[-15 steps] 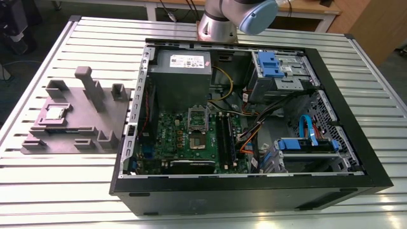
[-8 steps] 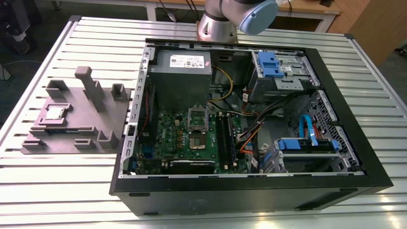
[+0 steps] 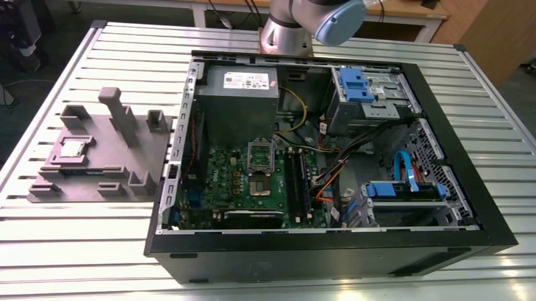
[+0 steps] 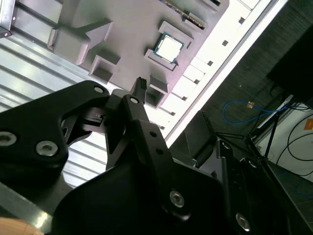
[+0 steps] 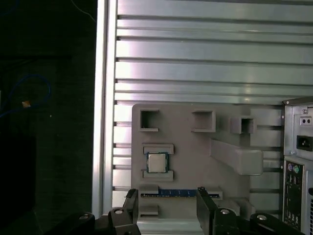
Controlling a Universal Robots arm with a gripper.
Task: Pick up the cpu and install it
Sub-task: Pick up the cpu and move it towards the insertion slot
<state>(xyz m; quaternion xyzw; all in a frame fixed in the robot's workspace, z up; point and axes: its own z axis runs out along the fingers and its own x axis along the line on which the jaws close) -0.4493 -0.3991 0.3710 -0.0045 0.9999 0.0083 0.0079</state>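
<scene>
In the exterior view, a slatted metal table is carrying everything. Towards the exterior view's left, a grey moulded tray with upright posts is sitting on the slats. The cpu, a small square chip with a shiny silver top, is lying flat in a shallow pocket of that tray. Just beside the tray, an open black computer case is lying on its side. Inside it, a grey power supply is sitting above a green motherboard, and the silver socket frame is standing on the board with no chip visible in it. Behind the case, the arm is rising out of the picture. Further to the exterior view's right, blue drive brackets are showing inside the case. In the first wrist view, the gripper is hanging above the tray with its black fingers spread wide and holding nothing; the cpu is resting in its pocket, apart from both fingertips, near a blue-edged strip slotted into the tray. In the second wrist view, the gripper is again showing a wide gap, with the cpu lying in the tray clear of the fingers.
</scene>
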